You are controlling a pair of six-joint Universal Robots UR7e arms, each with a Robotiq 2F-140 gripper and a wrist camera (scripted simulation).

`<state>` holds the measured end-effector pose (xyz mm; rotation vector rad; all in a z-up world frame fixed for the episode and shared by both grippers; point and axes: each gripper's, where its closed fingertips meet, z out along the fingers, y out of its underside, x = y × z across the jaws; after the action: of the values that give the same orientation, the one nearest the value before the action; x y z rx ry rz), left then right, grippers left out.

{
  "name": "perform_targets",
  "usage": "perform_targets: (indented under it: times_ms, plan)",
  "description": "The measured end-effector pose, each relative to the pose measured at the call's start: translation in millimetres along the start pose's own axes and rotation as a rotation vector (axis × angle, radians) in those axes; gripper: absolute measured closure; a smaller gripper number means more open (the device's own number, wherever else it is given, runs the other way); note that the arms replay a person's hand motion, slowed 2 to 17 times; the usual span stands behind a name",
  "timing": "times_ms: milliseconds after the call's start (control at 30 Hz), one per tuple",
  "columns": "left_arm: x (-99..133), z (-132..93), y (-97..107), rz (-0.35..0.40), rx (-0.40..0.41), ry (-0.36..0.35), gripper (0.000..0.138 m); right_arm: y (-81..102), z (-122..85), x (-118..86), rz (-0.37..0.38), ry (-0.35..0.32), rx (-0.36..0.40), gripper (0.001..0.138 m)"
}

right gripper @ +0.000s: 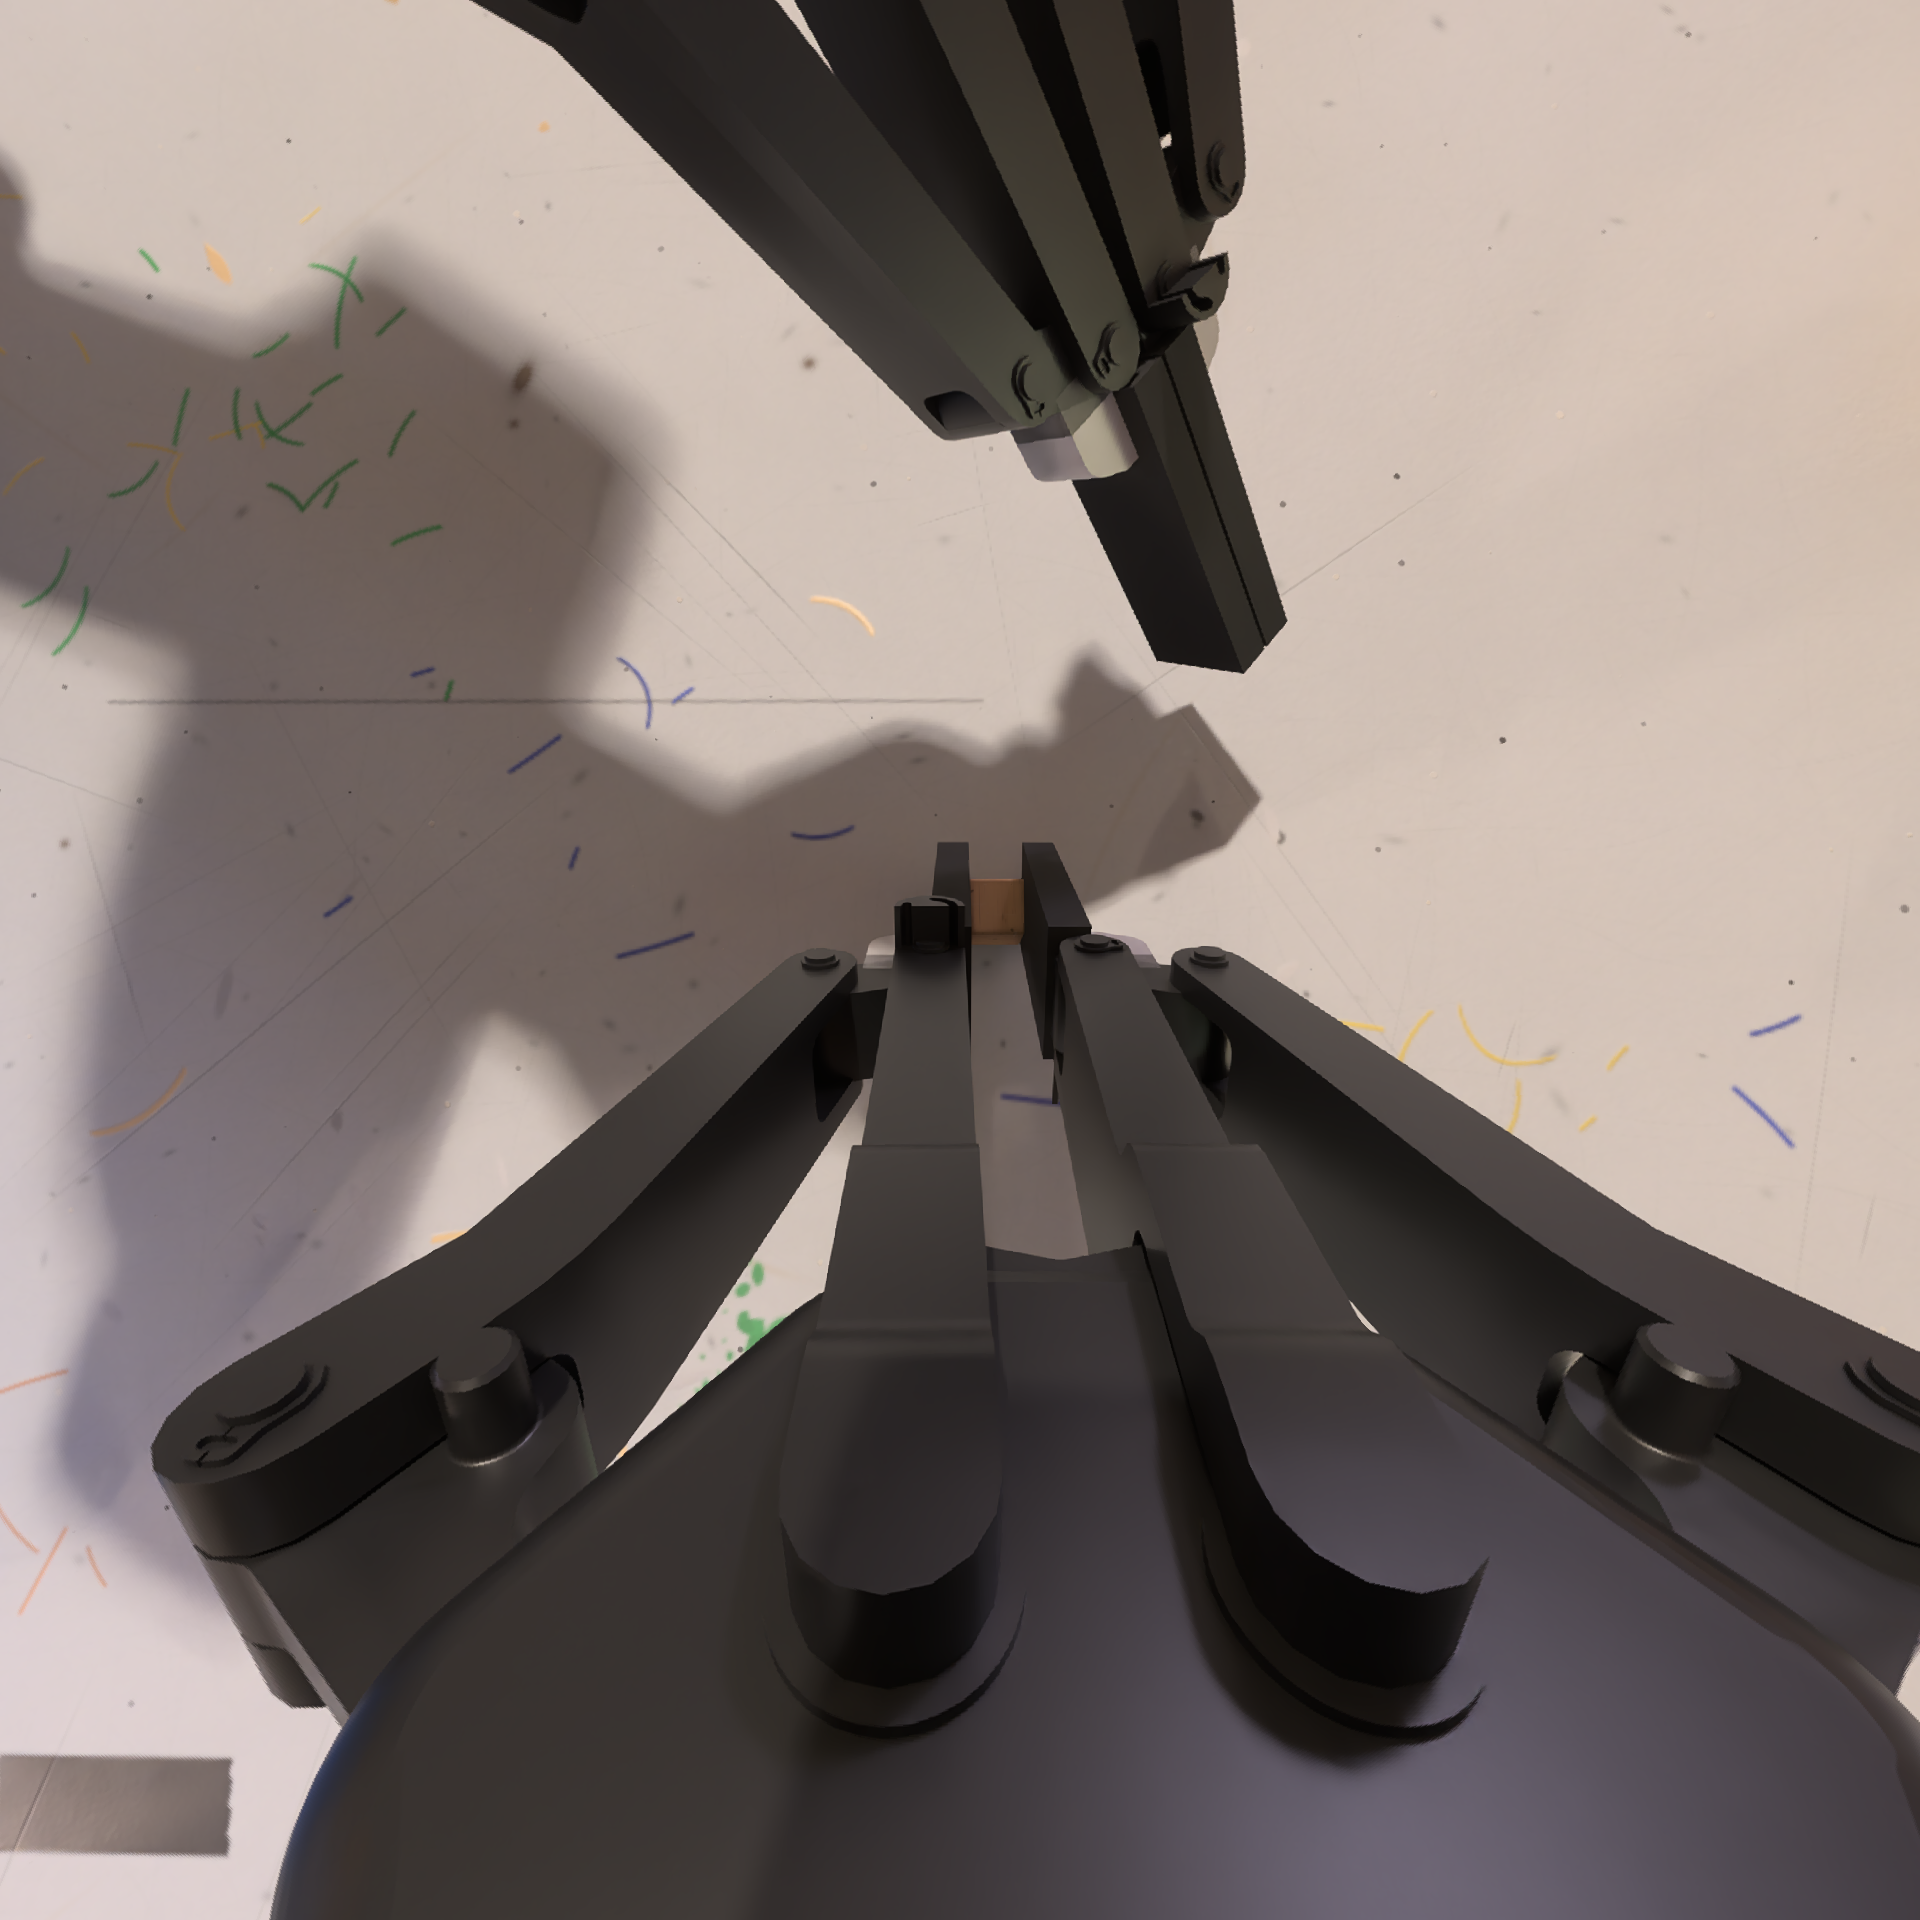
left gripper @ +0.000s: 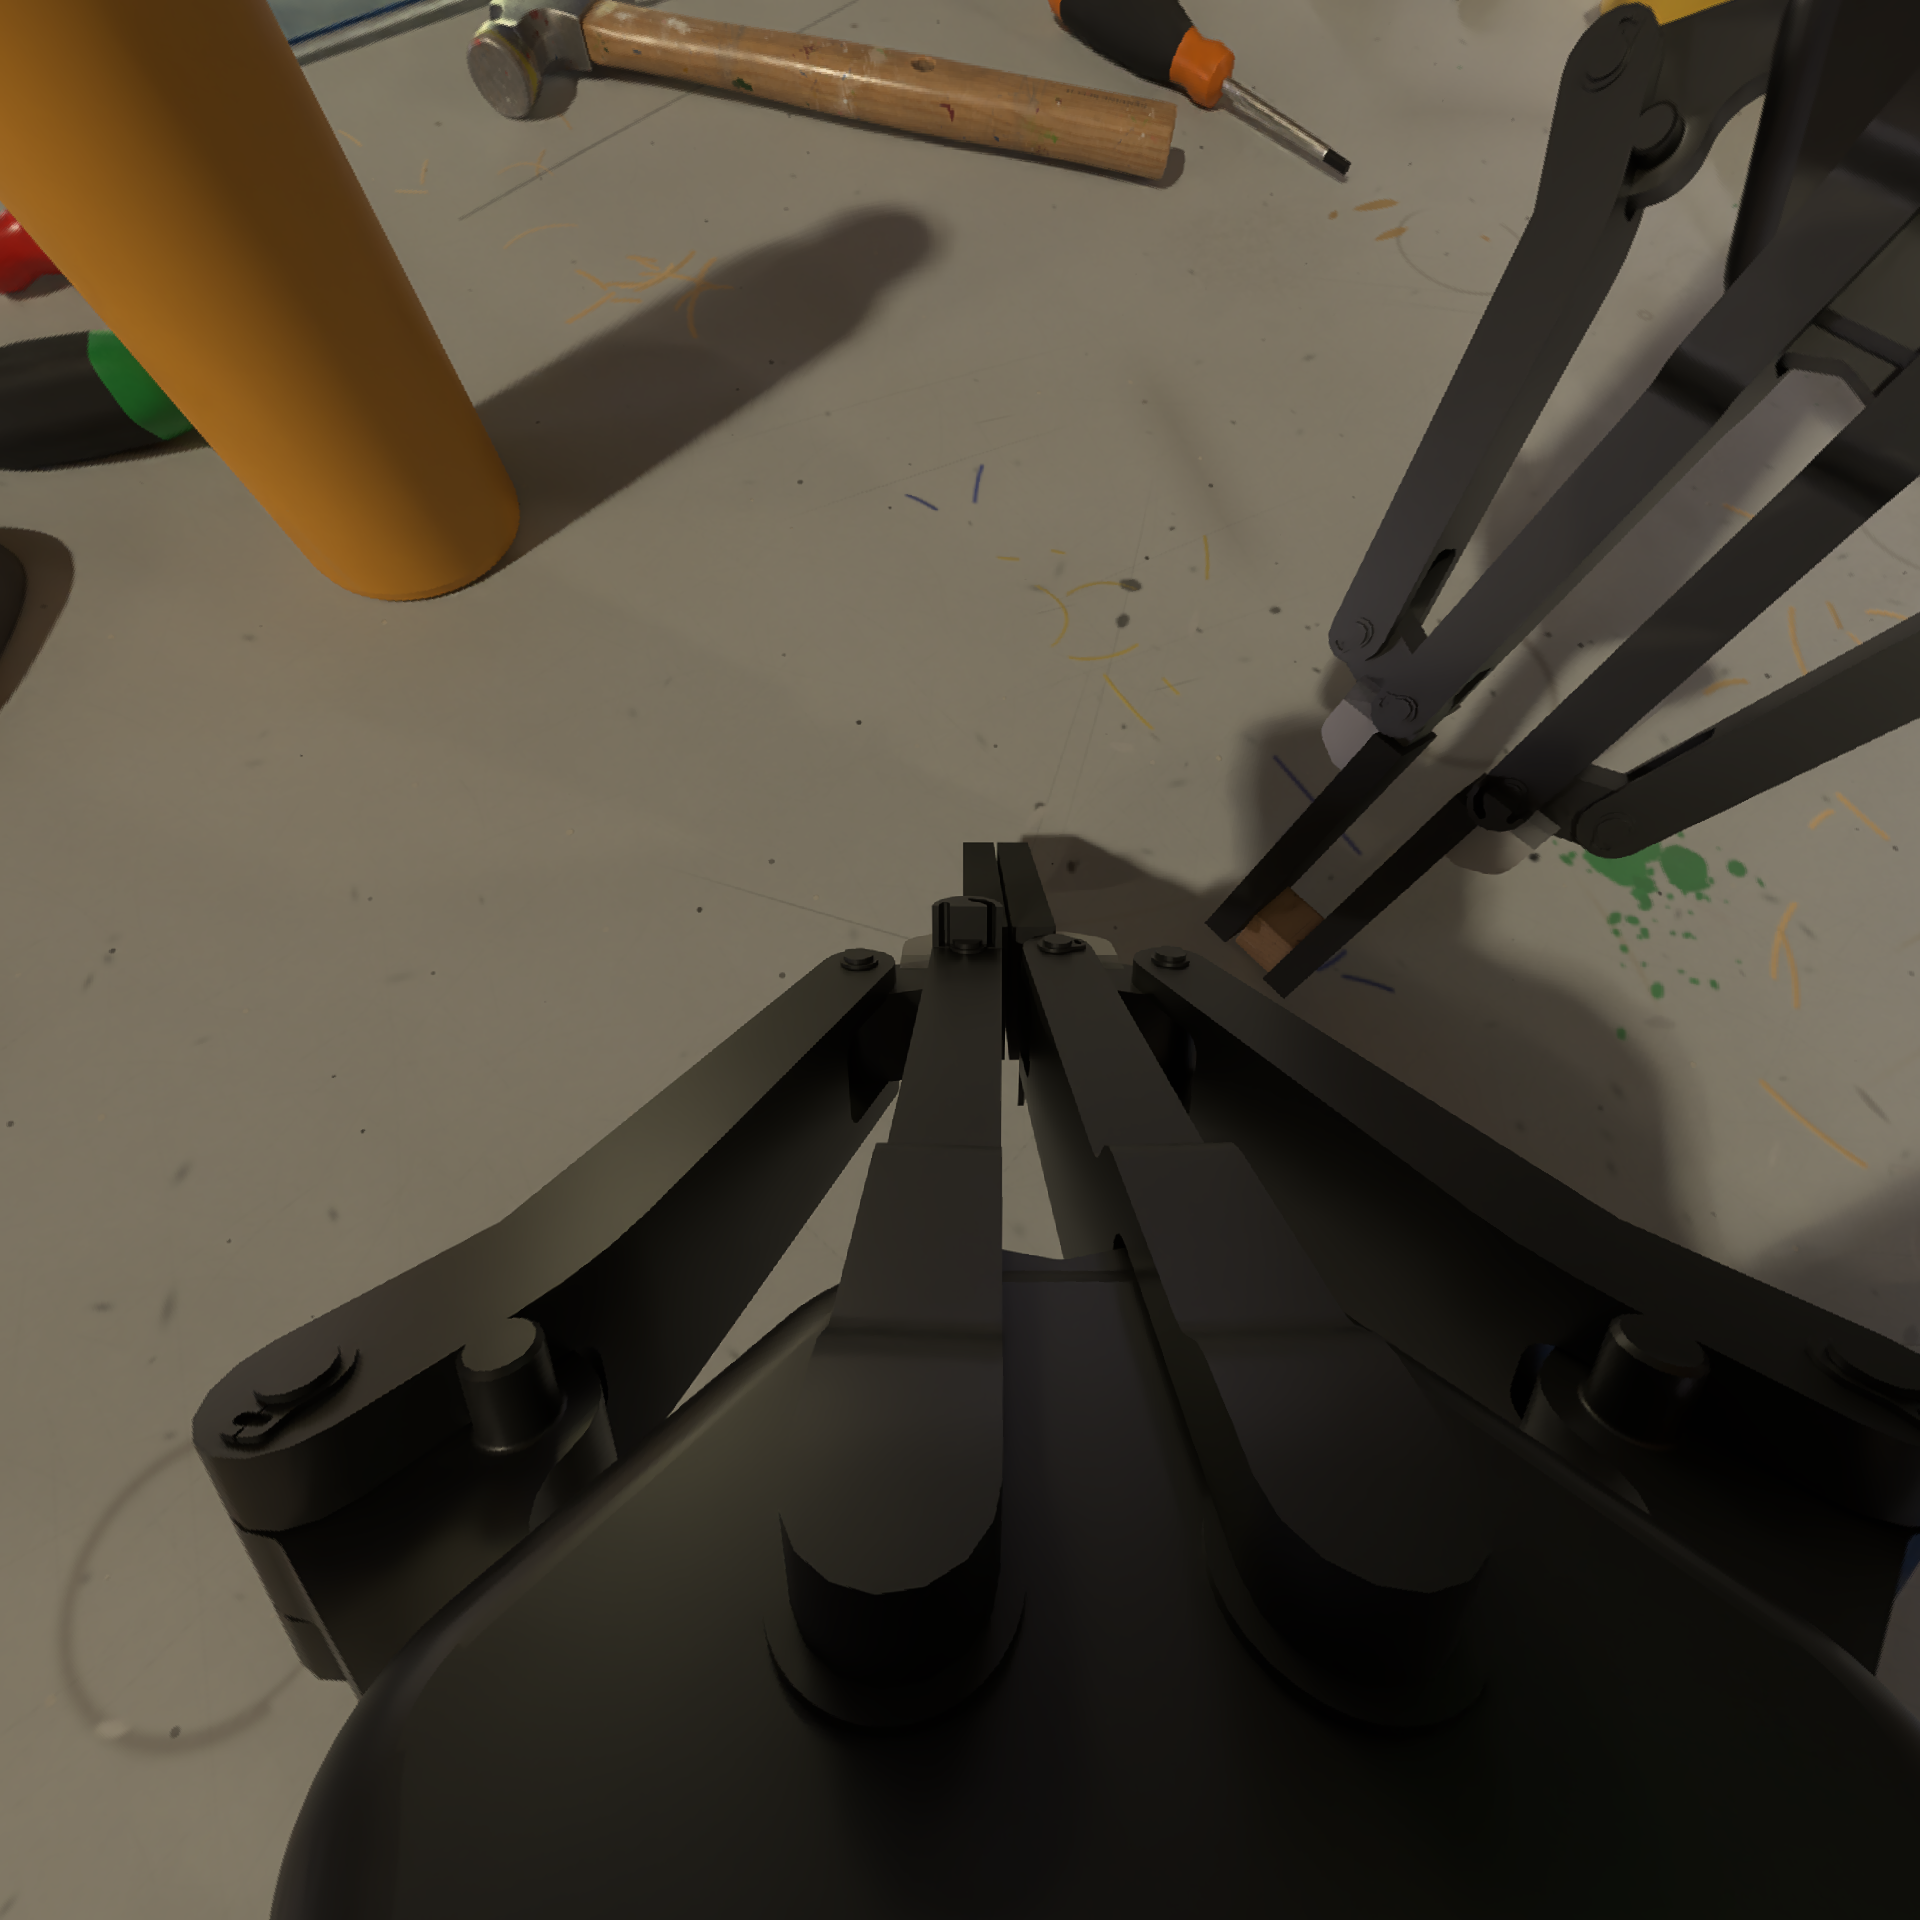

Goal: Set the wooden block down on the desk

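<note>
A small wooden block (right gripper: pixel 996 906) sits clamped between the fingertips of my right gripper (right gripper: pixel 997 878), just above the pale desk (right gripper: pixel 1558 727). In the left wrist view the same block (left gripper: pixel 1280 923) shows between the right gripper's fingertips (left gripper: pixel 1252 951), low over the desk and to the right of my left gripper. My left gripper (left gripper: pixel 995 868) is shut with nothing in it, its fingers pressed together. It also shows in the right wrist view (right gripper: pixel 1216 649), hanging a little beyond the block and above the desk.
An orange cylinder (left gripper: pixel 239 301) stands at the left. A wooden-handled hammer (left gripper: pixel 831 78) and an orange-black screwdriver (left gripper: pixel 1195 62) lie at the far side. A green-black object (left gripper: pixel 94 400) lies behind the cylinder. Green paint spatter (left gripper: pixel 1652 873) marks the desk.
</note>
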<state>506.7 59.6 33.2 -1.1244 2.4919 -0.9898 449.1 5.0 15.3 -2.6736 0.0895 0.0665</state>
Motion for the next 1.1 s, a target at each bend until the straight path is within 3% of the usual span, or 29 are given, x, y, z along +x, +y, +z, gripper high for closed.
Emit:
perform_targets:
  times_ms: [433, 1100]
  plan:
    - [-12, 3, -4, 0.013, -0.015, -0.051, 0.138, -0.4, 0, 0, 0.006, -0.009, 0.002, 0.125]
    - [-28, 14, -1, -0.018, -0.052, -0.068, 0.138, -0.9, 0, 0, 0.015, -0.020, -0.003, 0.125]
